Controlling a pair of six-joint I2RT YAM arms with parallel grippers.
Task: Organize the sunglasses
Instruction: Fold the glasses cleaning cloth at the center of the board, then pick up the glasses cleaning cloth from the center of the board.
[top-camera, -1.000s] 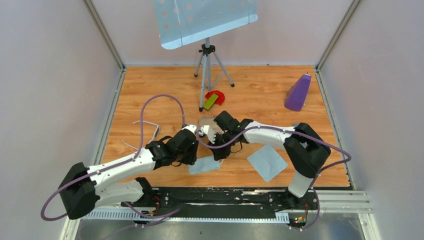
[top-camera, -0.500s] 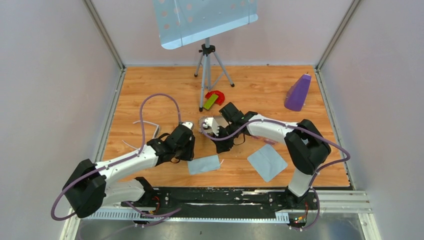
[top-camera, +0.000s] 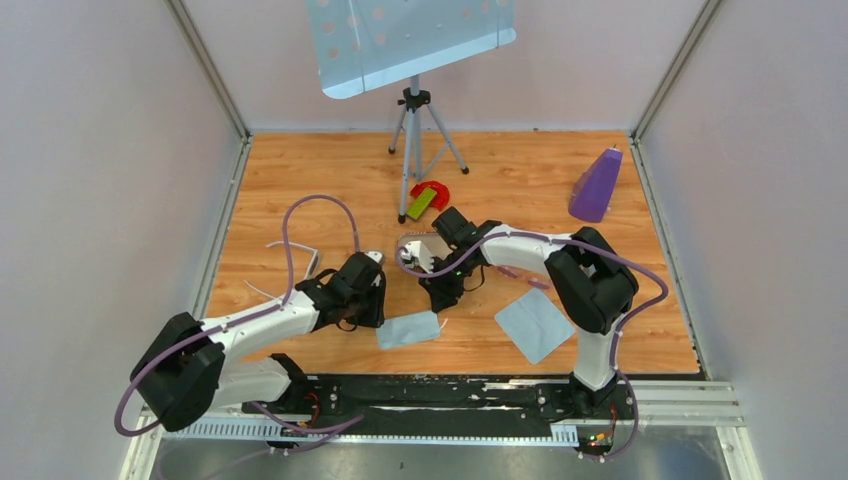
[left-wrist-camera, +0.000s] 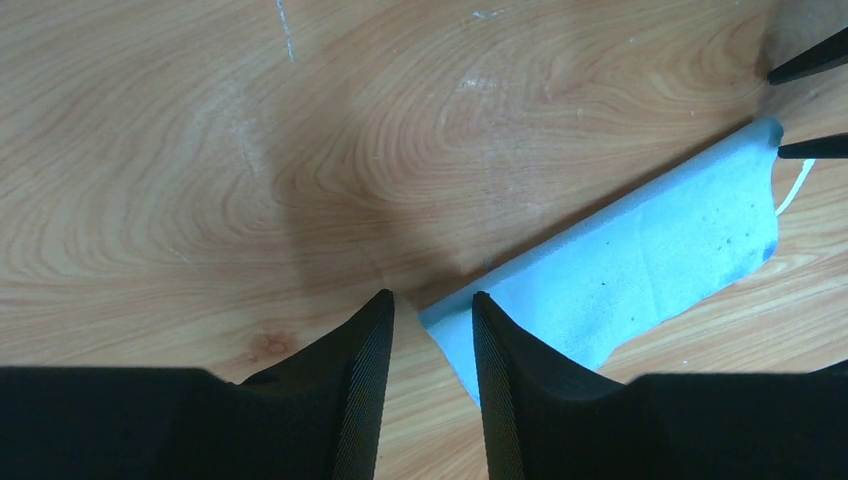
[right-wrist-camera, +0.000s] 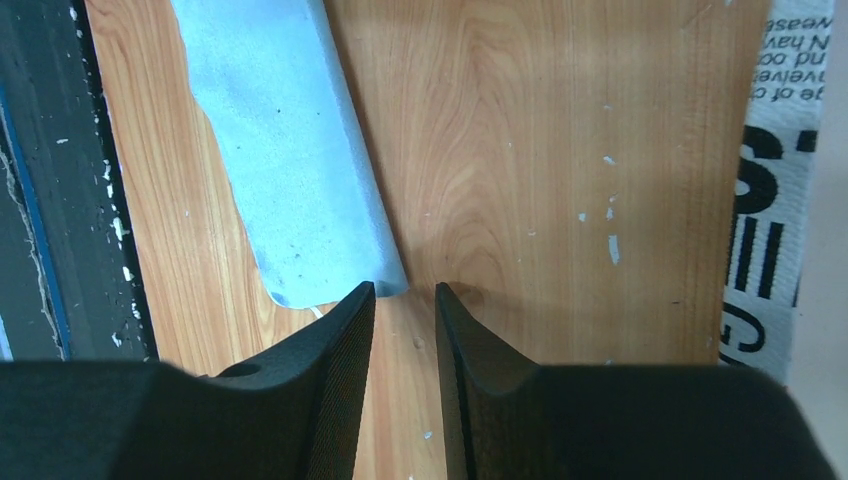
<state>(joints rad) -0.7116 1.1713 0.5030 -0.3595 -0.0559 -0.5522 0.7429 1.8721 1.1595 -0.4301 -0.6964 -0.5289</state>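
— Sunglasses (top-camera: 303, 247), where are they lying?
— They are lying on the wooden counter (top-camera: 520, 170), at the left middle of the top view, just behind the left arm (top-camera: 270, 320). They are thin and almost see-through. Nothing is touching them.
— What is the left pincer (left-wrist-camera: 432, 298) doing?
— It is pointing down at the counter. Its two black fingers (left-wrist-camera: 365, 350) are standing a little apart, and it is holding nothing. One corner of a blue cloth (left-wrist-camera: 640, 250) is lying right at its tips.
— And the right pincer (right-wrist-camera: 405, 292)?
— It is pointing down too. Its fingers are leaving only a thin gap, and nothing is sitting in that gap. Another corner of the blue cloth is lying just beside one finger.
— So both pincers are hanging by the same cloth?
— Yes. In the top view that cloth is lying in the lower middle, between the two pincers. The sunglasses are lying off to the left of it.
— What else is sitting on the counter?
— A second cloth (top-camera: 535, 325) is lying at the lower right. A purple thing (top-camera: 596, 185) is standing at the upper right. A tripod (top-camera: 413, 130) is standing at the upper middle, with a red and green thing (top-camera: 428, 197) just beside one leg.
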